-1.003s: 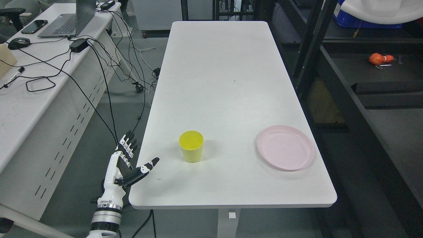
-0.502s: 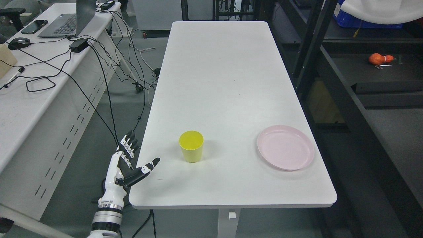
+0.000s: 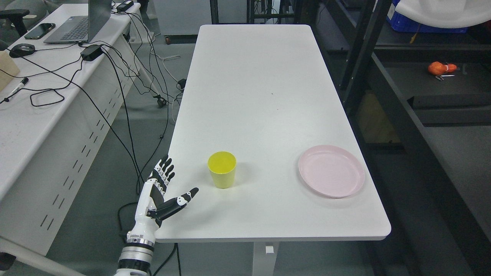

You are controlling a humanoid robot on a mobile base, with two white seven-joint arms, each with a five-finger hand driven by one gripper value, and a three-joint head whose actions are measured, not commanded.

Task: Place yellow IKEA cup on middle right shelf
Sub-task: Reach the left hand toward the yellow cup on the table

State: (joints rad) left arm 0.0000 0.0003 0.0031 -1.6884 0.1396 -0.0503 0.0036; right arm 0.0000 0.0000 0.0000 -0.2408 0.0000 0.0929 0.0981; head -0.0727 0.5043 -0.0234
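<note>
Left robot hand (image 3: 163,193) shifts right over worktop (image 3: 264,96) edge, closer to yellow cup (image 3: 222,169); fingers spread, holding nothing. Cup upright, near front left, ungrasped. Reach under way; target shelf probably right, unclear.

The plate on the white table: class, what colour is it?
The plate is pale pink, plain with no pattern; the head view shows it.

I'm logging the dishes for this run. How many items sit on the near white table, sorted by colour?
Yellow: 1, the cup
Pink: 1, the plate
Total: 2, both on the white table
</note>
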